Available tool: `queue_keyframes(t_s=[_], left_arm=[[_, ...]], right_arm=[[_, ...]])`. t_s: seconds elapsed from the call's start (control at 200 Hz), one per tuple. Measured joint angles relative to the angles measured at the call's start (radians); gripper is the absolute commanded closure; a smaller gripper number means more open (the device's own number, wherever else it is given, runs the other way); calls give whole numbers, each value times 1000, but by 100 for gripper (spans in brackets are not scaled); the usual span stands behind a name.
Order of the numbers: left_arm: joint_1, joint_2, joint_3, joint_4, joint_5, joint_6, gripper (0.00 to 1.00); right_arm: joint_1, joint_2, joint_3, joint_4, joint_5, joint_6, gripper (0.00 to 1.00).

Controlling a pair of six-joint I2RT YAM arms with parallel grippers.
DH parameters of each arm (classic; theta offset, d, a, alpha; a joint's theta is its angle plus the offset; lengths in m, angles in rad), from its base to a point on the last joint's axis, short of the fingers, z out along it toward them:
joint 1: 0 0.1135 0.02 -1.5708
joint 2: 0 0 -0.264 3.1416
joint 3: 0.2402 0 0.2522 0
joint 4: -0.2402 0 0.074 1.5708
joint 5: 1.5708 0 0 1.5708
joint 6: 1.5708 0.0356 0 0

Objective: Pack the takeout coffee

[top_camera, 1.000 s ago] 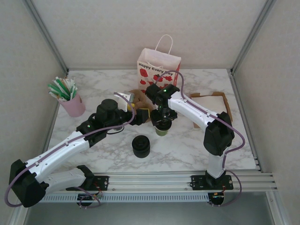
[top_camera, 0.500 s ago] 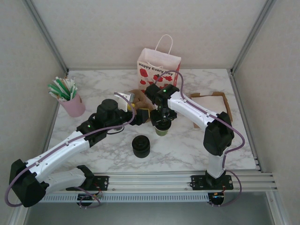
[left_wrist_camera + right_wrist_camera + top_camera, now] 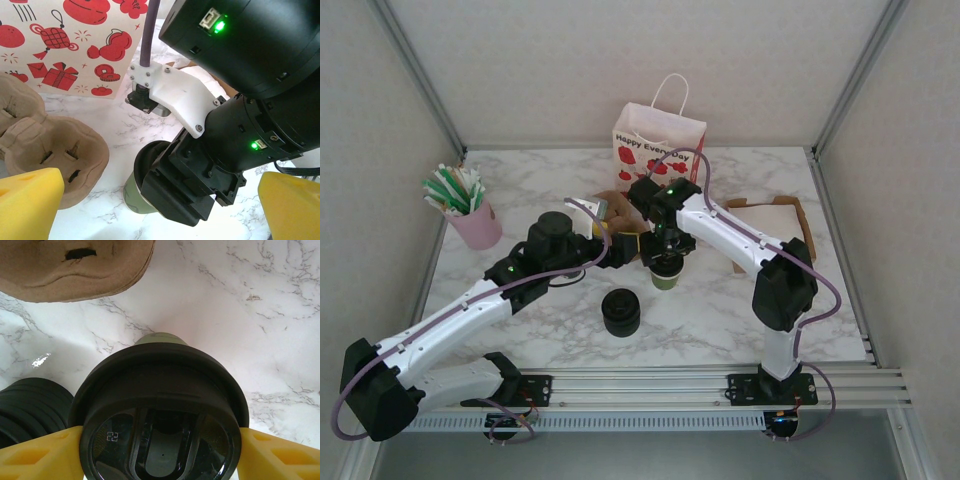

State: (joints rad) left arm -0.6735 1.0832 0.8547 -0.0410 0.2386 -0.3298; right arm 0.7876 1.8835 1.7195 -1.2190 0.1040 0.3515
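While right pincer (image 3: 160, 456) clasps takeout coffee (image 3: 161, 400) (shifted slightly since before), left pincer (image 3: 160, 202) gapes wide, empty.

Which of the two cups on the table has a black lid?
The greenish takeout coffee near the centre; the pink cup is lidless, full of straws.

Walled enclosure, marble-top table (image 3: 720, 300)
Pale textured back wall (image 3: 570, 60); aluminium corner posts (image 3: 420, 75); metal rail (image 3: 650, 385) along near edge; even light
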Motion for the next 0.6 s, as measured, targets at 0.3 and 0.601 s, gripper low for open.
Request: queue_keyframes(t_s=[0.3, 0.601], left_arm=[[0, 1, 0, 0, 0, 0, 0], [0, 1, 0, 0, 0, 0, 0]], right_arm=[[3, 4, -4, -2, 4, 1, 27], [5, 4, -4, -17, 21, 4, 27]])
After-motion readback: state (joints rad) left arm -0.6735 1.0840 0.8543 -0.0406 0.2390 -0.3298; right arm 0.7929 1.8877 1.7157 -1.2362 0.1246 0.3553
